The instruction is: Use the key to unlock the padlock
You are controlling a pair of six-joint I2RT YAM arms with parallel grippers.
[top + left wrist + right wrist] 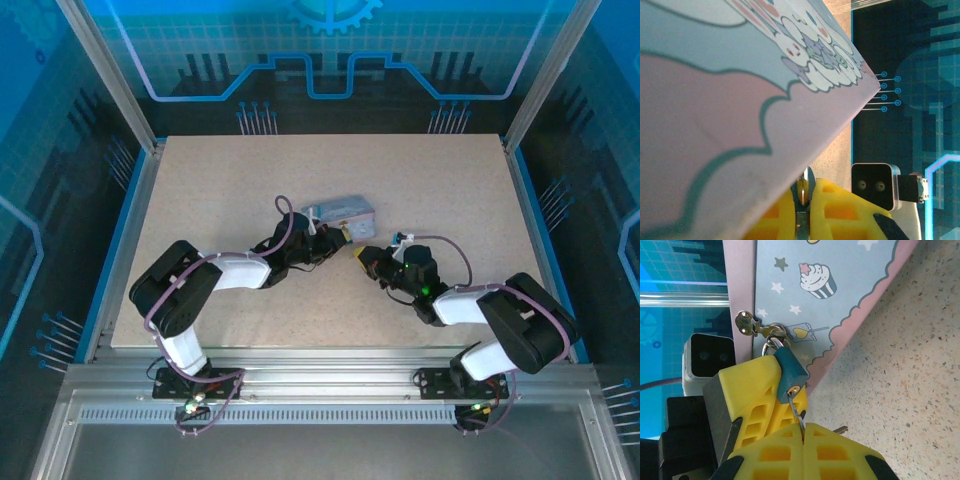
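The printed tin [840, 295] is noted across the upper right-wrist frame. The left gripper [335, 238] is set against the padlock [790, 371], hung from the hasp [752, 325] at centre left; its jaws are nearly shut, closed on the lock. The right gripper [803, 432] is clamped on the key [798, 407], which is seated in the keyhole. A turn strictly about the blade's axis is advised, with no sideways pull.

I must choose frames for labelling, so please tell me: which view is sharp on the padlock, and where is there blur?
Right wrist view: the padlock and the key in the right claw are sharp and evenly lit. Left wrist view: the tin is too near and looks soft. Top view: even light, but the padlock is too small to tell.
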